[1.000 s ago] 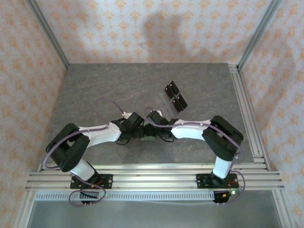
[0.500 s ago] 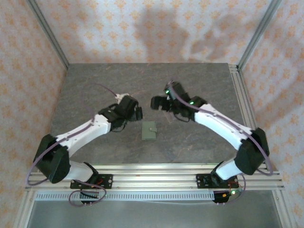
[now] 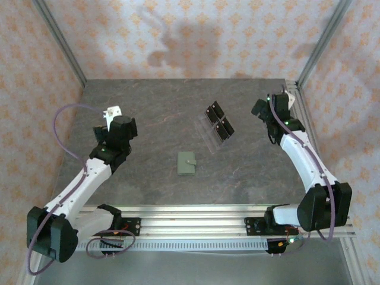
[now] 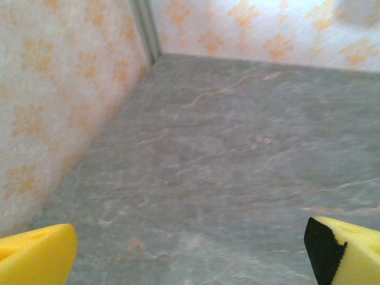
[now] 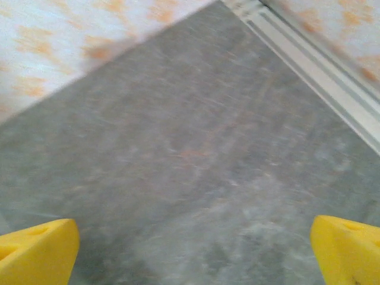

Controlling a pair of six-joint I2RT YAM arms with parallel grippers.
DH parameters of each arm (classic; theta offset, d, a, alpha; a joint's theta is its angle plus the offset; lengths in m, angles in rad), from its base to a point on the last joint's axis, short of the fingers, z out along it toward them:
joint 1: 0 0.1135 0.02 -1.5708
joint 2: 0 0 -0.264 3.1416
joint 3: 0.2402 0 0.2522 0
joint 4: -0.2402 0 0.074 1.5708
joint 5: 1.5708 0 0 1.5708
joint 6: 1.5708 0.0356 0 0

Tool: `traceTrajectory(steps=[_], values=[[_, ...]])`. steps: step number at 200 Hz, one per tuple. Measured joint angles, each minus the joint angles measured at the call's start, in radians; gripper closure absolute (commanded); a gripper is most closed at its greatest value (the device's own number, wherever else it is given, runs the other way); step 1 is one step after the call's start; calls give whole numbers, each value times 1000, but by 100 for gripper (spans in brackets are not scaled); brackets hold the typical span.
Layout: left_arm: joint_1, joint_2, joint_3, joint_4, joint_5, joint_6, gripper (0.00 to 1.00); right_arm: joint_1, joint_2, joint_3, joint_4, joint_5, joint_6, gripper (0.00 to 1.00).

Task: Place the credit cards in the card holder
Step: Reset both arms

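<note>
Both arms have pulled away from the middle of the desk point(image 3: 249, 172). The left gripper point(image 3: 120, 127) now hangs out to the left and the right gripper point(image 3: 265, 110) far to the right, leaving the card holder point(image 3: 187, 164) uncovered.

2 low obstacles are found in the middle of the tabletop point(image 3: 148, 101): the card holder point(image 3: 187, 164) toward the near edge and a clear tray point(image 3: 217, 123) beyond it, apart. The left edge is flanked by the left arm point(image 3: 83, 178), the right edge by the right arm point(image 3: 303, 154). The far-left corner is unobstructed.
</note>
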Motion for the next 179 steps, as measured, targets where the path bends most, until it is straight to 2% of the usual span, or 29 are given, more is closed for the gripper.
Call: traceTrajectory(steps=[44,84,124,146,179], values=[[97,138,-214,248,11,71,0,-12,19,-246,237,101,-135,1],[154,250,-271,438,80,94,0,-21,118,-433,582,111,-261,0],[191,283,-299,664,223,111,0,-66,227,-668,1017,7,-320,0],[202,373,-321,796,302,122,0,-115,240,-695,1089,-63,-320,1],[202,432,-327,828,379,141,0,-121,240,-683,1184,-119,-320,1]])
